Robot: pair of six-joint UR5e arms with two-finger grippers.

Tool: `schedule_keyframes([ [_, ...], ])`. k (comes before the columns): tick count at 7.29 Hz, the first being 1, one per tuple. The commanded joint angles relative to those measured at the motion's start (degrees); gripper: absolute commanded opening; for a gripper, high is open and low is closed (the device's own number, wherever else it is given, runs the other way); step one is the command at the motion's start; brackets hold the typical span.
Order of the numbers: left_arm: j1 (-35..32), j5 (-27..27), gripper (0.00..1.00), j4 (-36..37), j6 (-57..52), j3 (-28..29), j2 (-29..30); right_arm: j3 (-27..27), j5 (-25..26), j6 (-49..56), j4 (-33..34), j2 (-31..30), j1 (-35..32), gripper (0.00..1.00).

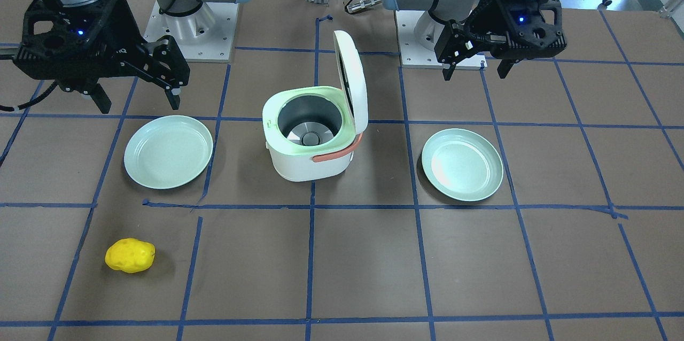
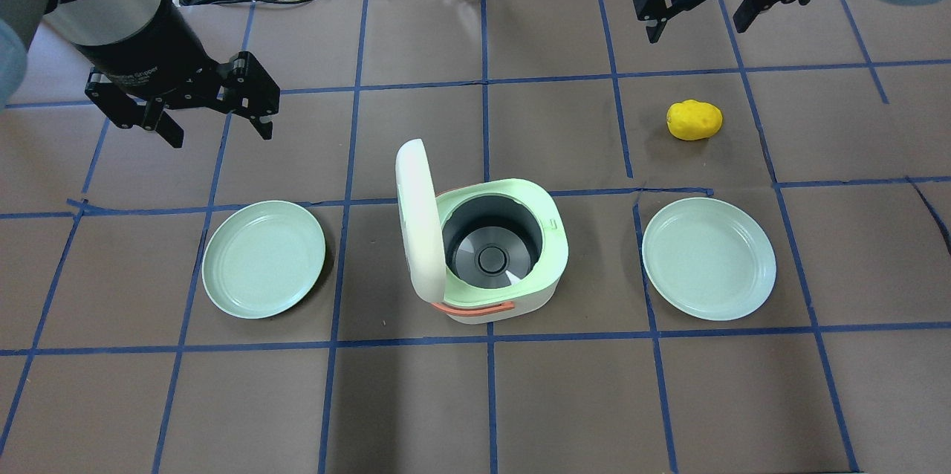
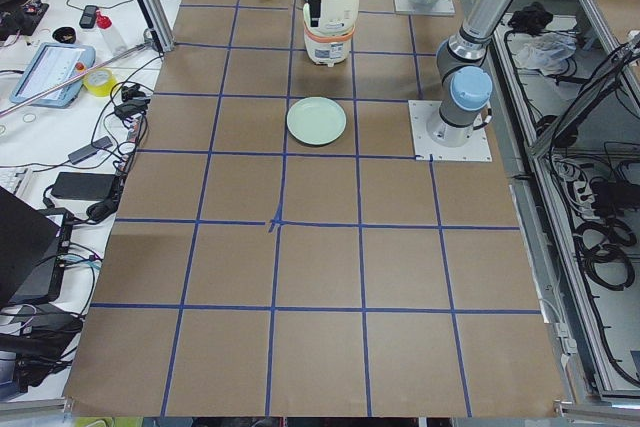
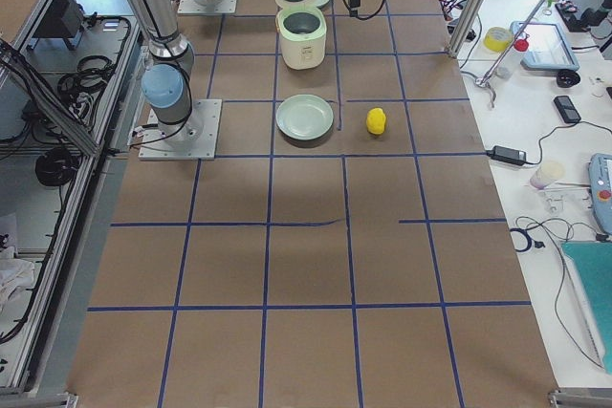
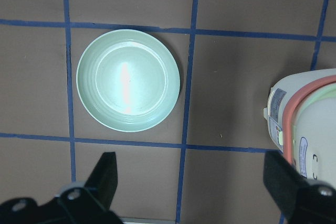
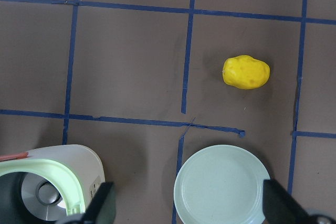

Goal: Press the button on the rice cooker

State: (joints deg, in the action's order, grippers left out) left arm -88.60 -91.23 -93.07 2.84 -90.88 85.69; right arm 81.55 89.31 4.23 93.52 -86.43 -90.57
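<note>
Hovering high above the table (image 2: 416, 400), one to each side, the left gripper (image 2: 221, 134) and the right gripper (image 2: 698, 30) both hold their fingers wide apart with nothing between them. Neither touches anything. The cooker (image 2: 499, 255) sits at the table centre, between the left plate (image 2: 264, 258) and the right plate (image 2: 708, 258), well apart from both grippers. Judged from this, no contact has been made and the approach to the button is the step in hand. The button cannot be picked out with certainty. A small latch mark (image 2: 552, 223) shows on the green rim opposite the hinge, and the face below it is hidden from overhead. The cooker stands upright, mouth up, with its lid (image 2: 417, 225) raised on edge. The hinge side faces the robot's left and the front faces the robot's right, toward the right plate. The body is nearly as wide as it is deep, so its long axis is weak; the hinge-to-front line runs across the table from left to right. The next move probably falls to the right gripper, which is on the front side. It would bring its fingers together, descend to the front and press lightly. The cooker is unbraced, so it could slide toward the left plate.
</note>
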Motion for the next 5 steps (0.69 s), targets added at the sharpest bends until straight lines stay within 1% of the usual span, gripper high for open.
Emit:
schedule_keyframes([
  [1, 0.0, 0.0, 1.00, 0.0, 0.0, 0.0, 0.0, 0.0, 0.1, -0.8, -1.0, -0.1, 0.1, 1.00],
  [2, 0.0, 0.0, 1.00, 0.0, 0.0, 0.0, 0.0, 0.0, 0.1, -4.8, -1.3, -0.2, 0.0, 1.00],
  [3, 0.0, 0.0, 1.00, 0.0, 0.0, 0.0, 0.0, 0.0, 0.3, -6.3, -1.4, -0.4, 0.0, 1.00],
  [5, 0.0, 0.0, 1.00, 0.0, 0.0, 0.0, 0.0, 0.3, 0.3, -6.3, -1.4, -0.7, 0.0, 1.00],
])
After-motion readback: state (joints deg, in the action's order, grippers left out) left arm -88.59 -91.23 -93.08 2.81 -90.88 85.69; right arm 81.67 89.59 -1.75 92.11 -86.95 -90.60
